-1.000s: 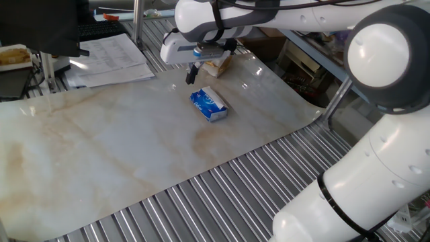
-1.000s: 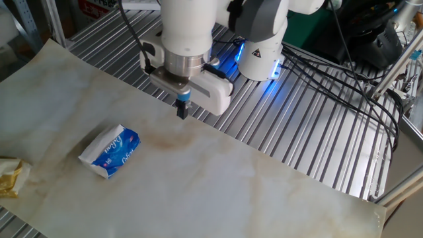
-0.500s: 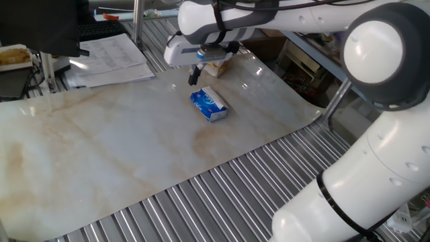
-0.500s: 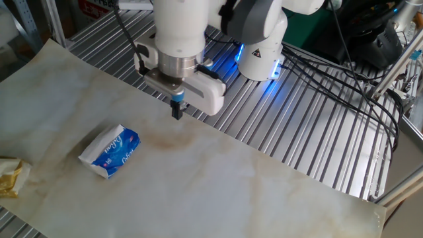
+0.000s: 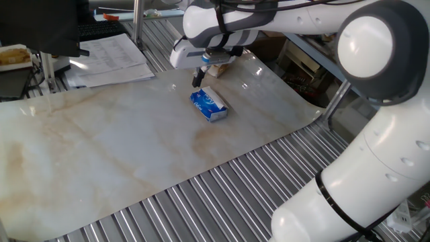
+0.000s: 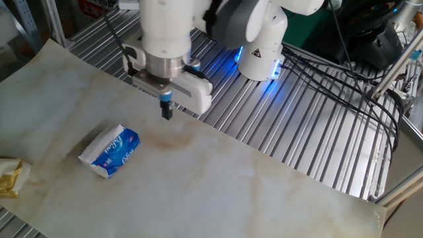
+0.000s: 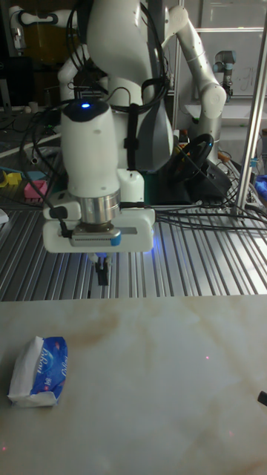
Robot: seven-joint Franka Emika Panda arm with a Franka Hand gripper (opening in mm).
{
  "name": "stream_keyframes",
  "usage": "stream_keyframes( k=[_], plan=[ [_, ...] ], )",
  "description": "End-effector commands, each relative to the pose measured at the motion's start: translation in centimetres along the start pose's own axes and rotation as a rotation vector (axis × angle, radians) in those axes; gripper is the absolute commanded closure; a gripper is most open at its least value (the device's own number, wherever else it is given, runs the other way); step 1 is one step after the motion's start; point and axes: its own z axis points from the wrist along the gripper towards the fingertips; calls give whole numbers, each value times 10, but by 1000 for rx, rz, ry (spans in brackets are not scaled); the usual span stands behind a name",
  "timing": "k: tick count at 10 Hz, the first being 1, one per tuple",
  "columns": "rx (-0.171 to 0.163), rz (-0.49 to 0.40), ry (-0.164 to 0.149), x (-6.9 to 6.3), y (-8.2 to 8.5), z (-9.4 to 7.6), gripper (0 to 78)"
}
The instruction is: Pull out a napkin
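Observation:
A blue-and-white tissue pack (image 5: 209, 104) (image 6: 111, 151) (image 7: 38, 371) lies flat on the marbled mat. No loose napkin shows apart from the pack; any sheet is hidden inside it. My gripper (image 5: 197, 81) (image 6: 166, 114) (image 7: 101, 276) hangs above the mat with its thin fingers pressed together and nothing between them. It is apart from the pack, a short way off toward the robot's base, and higher than the pack's top.
Printed paper sheets (image 5: 111, 57) lie at the mat's far left corner. A crumpled tan object (image 6: 10, 178) (image 5: 218, 66) sits near the mat edge beyond the pack. Ribbed metal table (image 6: 277, 125) surrounds the mat, with black cables (image 6: 344, 73) by the robot base.
The shut gripper has slid sideways along the mat's base-side edge, coming closer to the tissue pack. The pack has not moved.

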Motion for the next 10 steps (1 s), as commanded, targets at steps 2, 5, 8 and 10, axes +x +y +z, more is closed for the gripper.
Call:
stream_keyframes(
  k=[2,5,8,10],
  plan=[
    [-2,-21,-2,-6,-17,3,776],
    [1,-38,1,-9,-29,3,776],
    [3,-62,3,-15,-42,2,776],
    [3,-79,1,-22,-58,5,776]
  ],
)
